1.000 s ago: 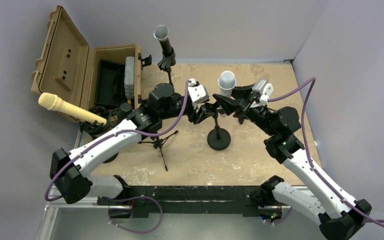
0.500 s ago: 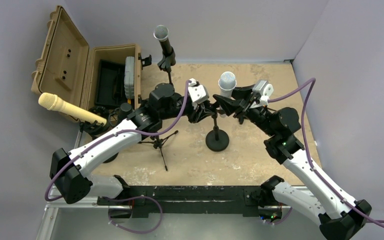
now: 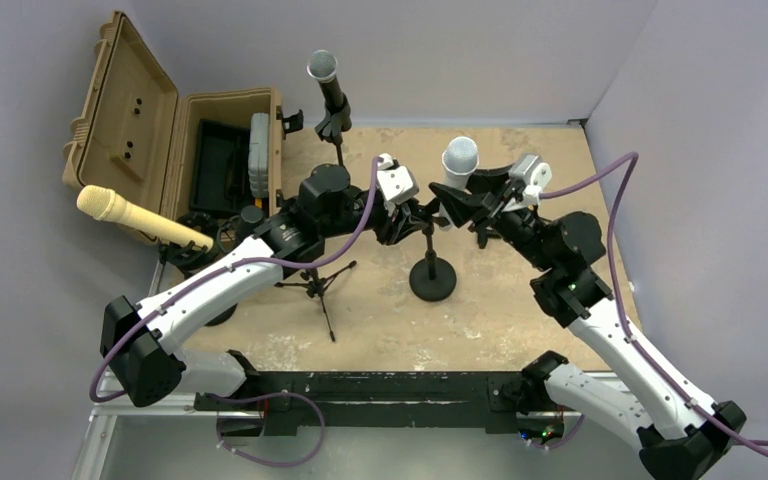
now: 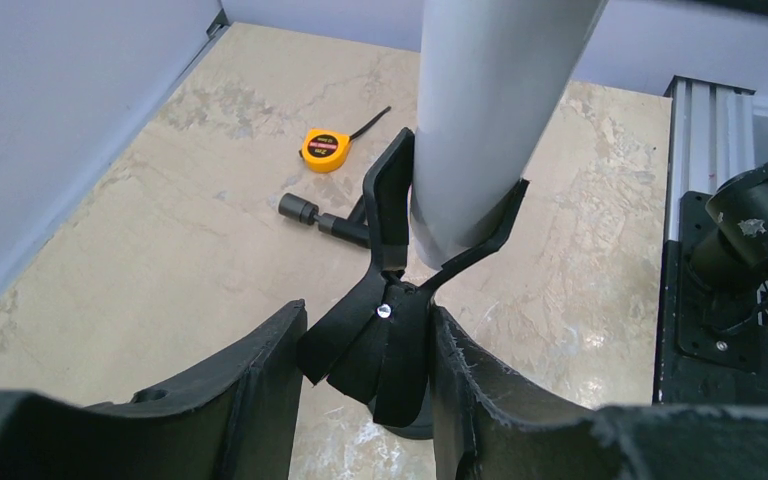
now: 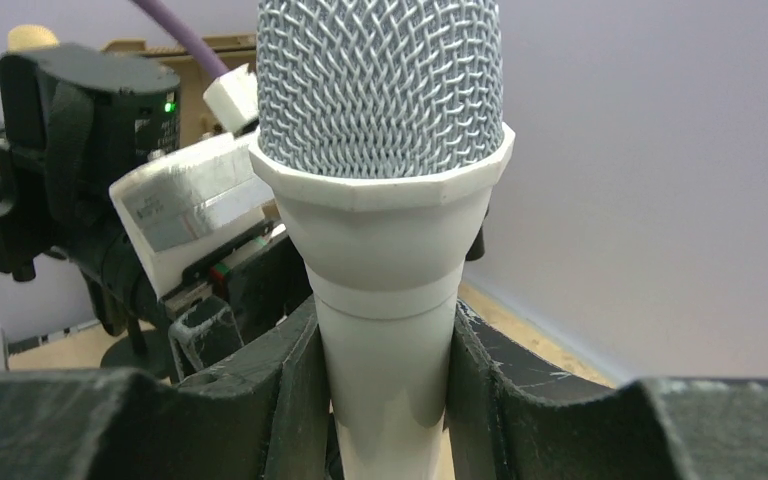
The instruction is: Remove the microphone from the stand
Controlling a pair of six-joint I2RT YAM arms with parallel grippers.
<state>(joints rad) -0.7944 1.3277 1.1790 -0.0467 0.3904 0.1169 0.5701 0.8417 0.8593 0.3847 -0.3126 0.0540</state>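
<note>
My right end effector (image 5: pixel 385 345): clamped on the microphone (image 5: pixel 380 220) neck, just under the mesh head. My left end effector (image 4: pixel 365 335): pinching the stand clip (image 4: pixel 388 215) at its hinge. The microphone's lower body sits between the clip prongs, with the stand base (image 3: pixel 432 281) on the tabletop (image 3: pixel 575 176).

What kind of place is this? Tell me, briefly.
Probably a robotics test cell, not a studio: two arms bolted to a walled-in table, three microphones on stands, and an open tan equipment case.

White mesh-headed microphone (image 3: pixel 459 158) upright, lower end in clip (image 4: pixel 390 300) of black round-based stand (image 3: pixel 432 278)
</note>
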